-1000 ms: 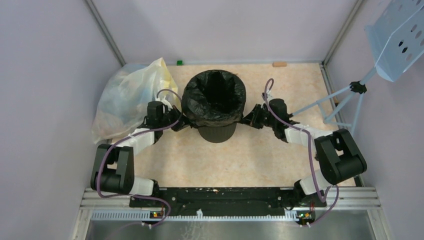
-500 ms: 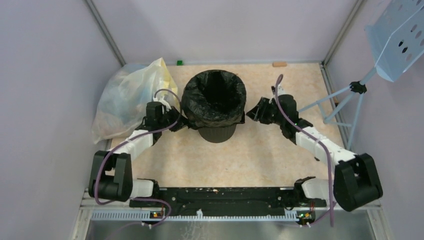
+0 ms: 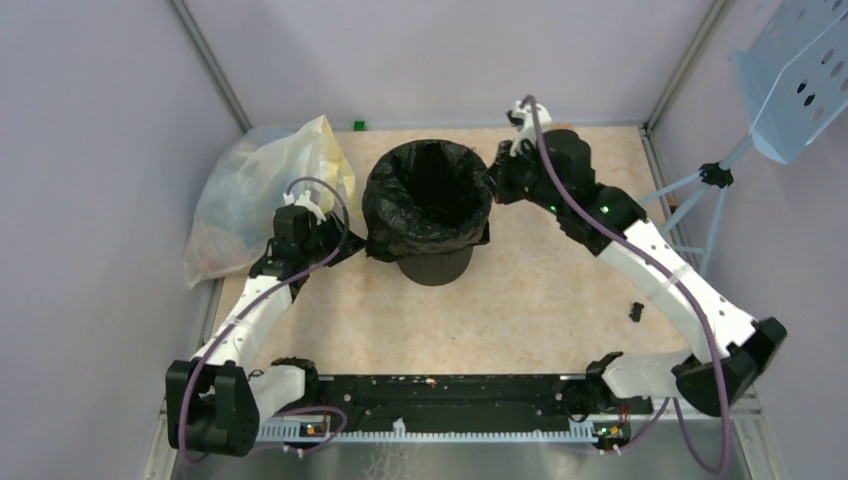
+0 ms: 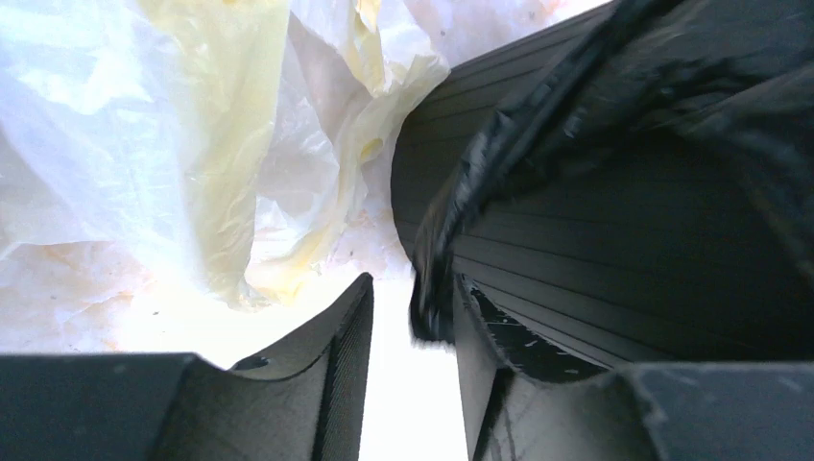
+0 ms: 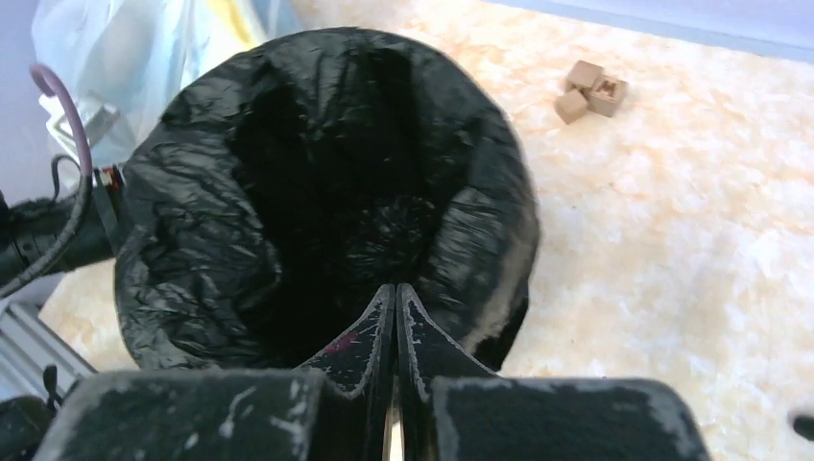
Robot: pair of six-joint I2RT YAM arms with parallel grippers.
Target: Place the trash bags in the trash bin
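Bin [image 3: 436,264]: ribbed, black, upright on the worktop [image 3: 540,300], centre of the top view's upper half.
Black bag [image 3: 428,205]: lines the bin, its edge folded out over the rim.
Left claw [image 4: 408,288]: open at the bin's left side, with a hanging bag fold just beside one finger.
Right claw [image 5: 395,293]: closed on nothing, at the bin's upper-right rim.
Yellow bag [image 3: 255,195]: left of the bin.

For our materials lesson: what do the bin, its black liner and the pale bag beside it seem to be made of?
Trash bin: apparently rigid black plastic, matte; fine straight ribs run down its wall. Trash bag lining it: thin black plastic film, glossy; crinkles catch light. Pale-yellow bag: thin translucent plastic film, probably; light passes through its folds.
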